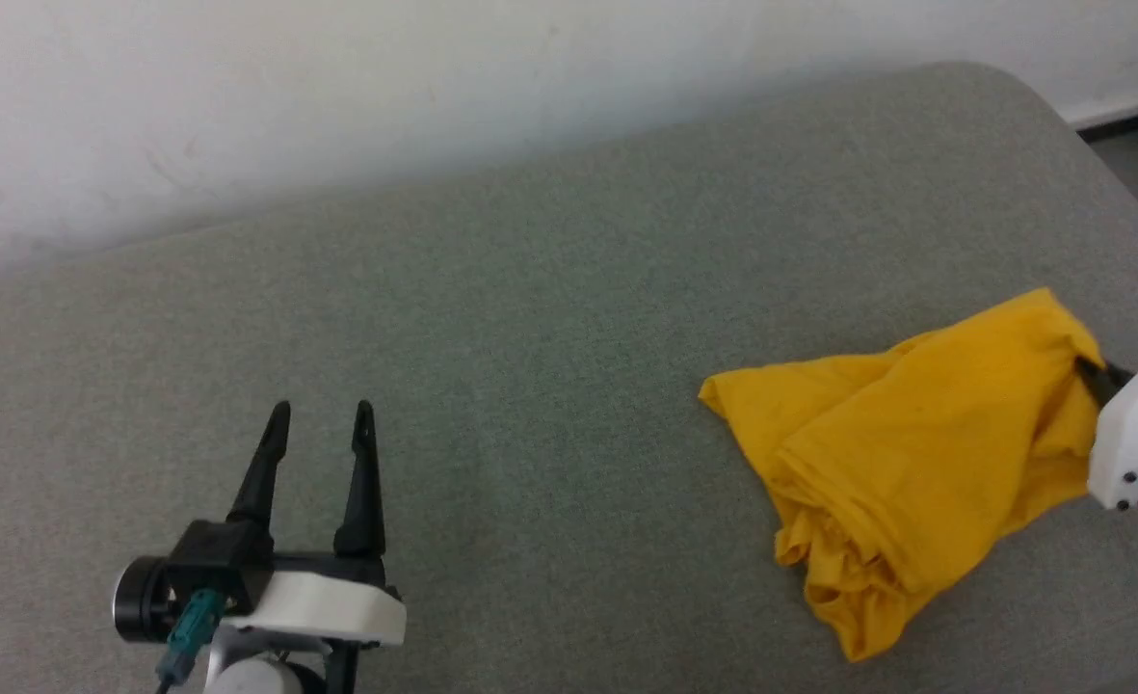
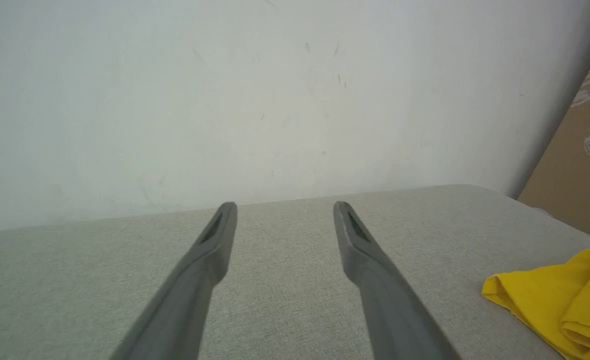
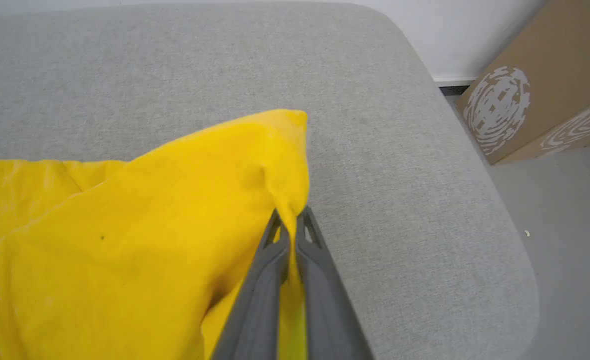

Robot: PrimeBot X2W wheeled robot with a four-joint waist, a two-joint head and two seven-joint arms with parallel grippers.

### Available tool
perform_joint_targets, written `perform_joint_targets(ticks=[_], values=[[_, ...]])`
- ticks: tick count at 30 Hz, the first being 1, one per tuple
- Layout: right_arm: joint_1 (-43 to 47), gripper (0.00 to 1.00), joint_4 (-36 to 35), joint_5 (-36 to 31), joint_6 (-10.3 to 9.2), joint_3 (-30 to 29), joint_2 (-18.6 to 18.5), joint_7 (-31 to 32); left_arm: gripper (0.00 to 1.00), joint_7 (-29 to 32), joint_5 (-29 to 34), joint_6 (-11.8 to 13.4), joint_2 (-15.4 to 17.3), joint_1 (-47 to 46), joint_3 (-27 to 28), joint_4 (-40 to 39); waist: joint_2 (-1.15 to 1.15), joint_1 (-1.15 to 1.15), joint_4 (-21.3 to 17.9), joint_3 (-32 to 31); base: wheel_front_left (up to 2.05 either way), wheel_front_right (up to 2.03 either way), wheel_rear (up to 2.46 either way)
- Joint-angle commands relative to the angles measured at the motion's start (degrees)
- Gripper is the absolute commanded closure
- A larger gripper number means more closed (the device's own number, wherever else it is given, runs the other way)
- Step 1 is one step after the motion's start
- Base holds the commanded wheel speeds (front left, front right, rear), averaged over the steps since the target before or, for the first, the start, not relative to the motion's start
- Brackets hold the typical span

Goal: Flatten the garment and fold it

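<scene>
Right hand (image 3: pixel 291 222) is clamping an edge of the bunched yellow garment (image 1: pixel 915 434), flattening seemingly just starting; the spread-open left hand (image 1: pixel 322 414) likely needs another edge next.

The left gripper (image 2: pixel 286 205) hangs above the grey padded surface (image 2: pixel 75 270), with its two dark fingers (image 2: pixel 195 280) spread wide apart and nothing between them. They point toward the surface's far edge, where it meets a white wall (image 2: pixel 225 100). The yellow garment (image 2: pixel 564 305) lies bunched near the right edge, well apart from the fingers. A brown cardboard box (image 2: pixel 574 175) stands beyond the far right corner.
</scene>
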Motion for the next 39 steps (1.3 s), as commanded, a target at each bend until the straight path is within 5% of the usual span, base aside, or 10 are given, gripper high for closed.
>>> perform_joint_targets(ticks=[1,10,11,13,14,26,39], values=[[-1.99,1.0,1.41,-0.68,-0.13,-1.22,-0.33,-1.96,0.0,-0.27,0.7,-0.63,0.19,-1.57,-0.33,-0.37,0.0,-0.01,-4.62,7.34,0.0,0.0,0.0],[-10.07,1.0,15.24,-3.54,-0.13,-8.84,0.84,-15.51,0.0,-0.02,3.12,-2.31,1.85,-8.95,-2.89,-0.54,0.0,-0.01,-5.35,15.91,0.0,0.0,0.0],[-10.52,0.92,16.82,-3.71,-0.13,-8.97,1.32,-16.43,0.0,0.03,3.27,-2.39,1.93,-9.51,-3.12,-0.44,0.0,-0.01,-5.21,16.36,0.0,0.0,0.0],[-11.24,0.41,19.89,-4.56,-0.13,-8.75,1.99,-18.1,0.0,0.03,3.42,-2.49,1.99,-10.35,-3.46,-0.06,0.0,-0.01,-4.92,16.71,0.0,0.0,0.0],[-11.54,0.0,21.51,-4.76,-0.13,-8.91,2.31,-18.96,0.0,0.02,3.41,-2.54,1.97,-10.64,-3.61,0.2,0.0,-0.01,-4.71,16.69,0.0,0.0,0.0],[-6.91,0.0,29.53,-12.62,-0.13,-11.38,-1.27,-32.15,0.0,-0.24,0.39,-0.98,0.16,-5.87,-1.84,3.2,0.0,-0.01,-0.9,6.37,0.0,0.0,0.0],[10.34,0.0,5.38,-12.99,-0.13,-7.08,9.59,-33.34,0.0,-0.26,-0.97,0.41,-0.89,2.08,2.01,4.49,0.0,-0.01,7.64,-5.18,0.0,0.0,0.0]])
